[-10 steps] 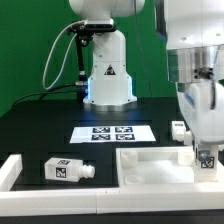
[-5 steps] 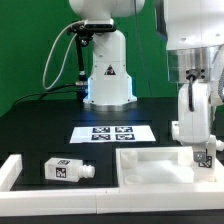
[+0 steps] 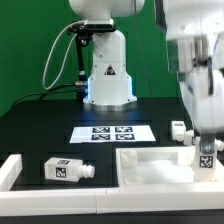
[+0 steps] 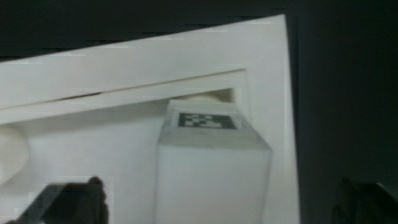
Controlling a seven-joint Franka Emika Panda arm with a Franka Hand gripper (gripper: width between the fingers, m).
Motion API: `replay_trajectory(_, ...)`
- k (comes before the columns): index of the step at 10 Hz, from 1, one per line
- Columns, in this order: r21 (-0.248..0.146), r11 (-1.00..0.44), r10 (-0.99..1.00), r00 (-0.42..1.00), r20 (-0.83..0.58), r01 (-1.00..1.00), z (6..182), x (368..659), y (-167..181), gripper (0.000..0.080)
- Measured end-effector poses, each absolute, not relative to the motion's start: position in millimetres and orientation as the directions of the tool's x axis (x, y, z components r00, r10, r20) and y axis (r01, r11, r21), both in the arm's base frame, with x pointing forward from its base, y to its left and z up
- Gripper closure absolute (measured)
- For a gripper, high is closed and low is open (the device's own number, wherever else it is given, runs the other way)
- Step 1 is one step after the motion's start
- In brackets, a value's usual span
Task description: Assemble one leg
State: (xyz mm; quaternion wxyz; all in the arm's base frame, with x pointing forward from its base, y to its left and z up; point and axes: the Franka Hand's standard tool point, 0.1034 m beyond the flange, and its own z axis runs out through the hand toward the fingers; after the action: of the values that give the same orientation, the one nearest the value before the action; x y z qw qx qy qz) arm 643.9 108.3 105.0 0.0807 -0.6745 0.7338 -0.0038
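One leg (image 3: 207, 156), a white peg with a tag sticker, stands upright at the corner of the large white panel (image 3: 150, 168) on the exterior view's right. My gripper (image 3: 204, 138) is right above it, blurred by motion. In the wrist view the leg (image 4: 210, 150) stands between my fingertips (image 4: 71, 203), and my gripper (image 4: 217, 206) straddles it with a gap on each side, so it is open. The leg's lower end is hidden behind the panel's rim.
A second leg (image 3: 68, 171) lies on its side on the black table at the exterior view's left. A third leg (image 3: 179, 130) lies on its side behind the panel. The marker board (image 3: 112, 133) lies in the middle. A white part (image 3: 8, 170) is at the left edge.
My gripper has shifted a little and risen over the leg. The leg stays at the panel's corner. The other parts have not moved.
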Motion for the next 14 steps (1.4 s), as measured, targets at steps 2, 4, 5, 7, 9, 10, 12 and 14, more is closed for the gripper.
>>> replay_trajectory(2,-0.140,-0.007,-0.994,0.022,-0.107,-0.990,113.0,647,110,0.0151)
replay_trajectory(4,-0.147,-0.094,-0.990,0.108,-0.092,-0.985,111.5,647,109,0.0150)
replay_trajectory(5,-0.149,-0.214,-0.972,0.225,-0.063,-0.965,109.9,646,109,0.0150)
replay_trajectory(7,-0.104,-0.647,-0.762,0.646,0.049,-0.755,102.0,641,111,0.0150)
replay_trajectory(9,-0.069,-0.812,-0.584,0.809,0.065,-0.580,90.1,638,112,0.0150)
replay_trajectory(10,-0.064,-0.849,-0.528,0.846,0.073,-0.524,91.1,639,111,0.0150)
replay_trajectory(12,-0.050,-0.910,-0.414,0.907,0.082,-0.411,89.5,639,110,0.0150)
replay_trajectory(14,-0.040,-0.945,-0.327,0.938,0.115,-0.325,72.1,641,118,0.0150)
